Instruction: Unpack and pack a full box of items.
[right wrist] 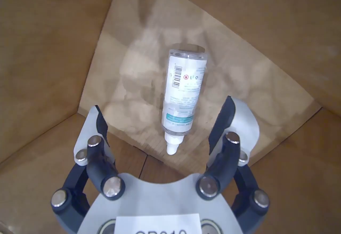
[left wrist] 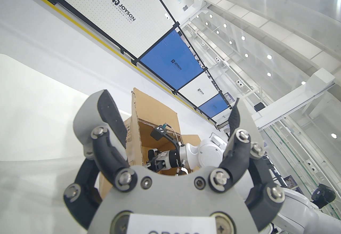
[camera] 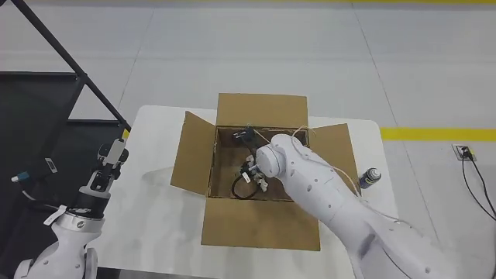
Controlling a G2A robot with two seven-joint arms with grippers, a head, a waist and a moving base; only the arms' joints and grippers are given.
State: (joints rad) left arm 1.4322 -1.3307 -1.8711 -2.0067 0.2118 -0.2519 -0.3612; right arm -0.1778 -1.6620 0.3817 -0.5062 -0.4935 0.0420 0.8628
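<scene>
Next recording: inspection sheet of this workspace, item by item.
Surface: white table.
Job's things: open cardboard box, flaps out; clear bottle lying on its floor; small dark-topped container standing on the table beside it.
Clutter: nothing seen.
Grippers: right gripper inside the box, fingers open either side of the bottle, apart from it; left gripper open, empty, away from the box.
Cables: black loop at the right wrist; cord on the floor.
Surroundings: yellow floor line; black frame.
</scene>
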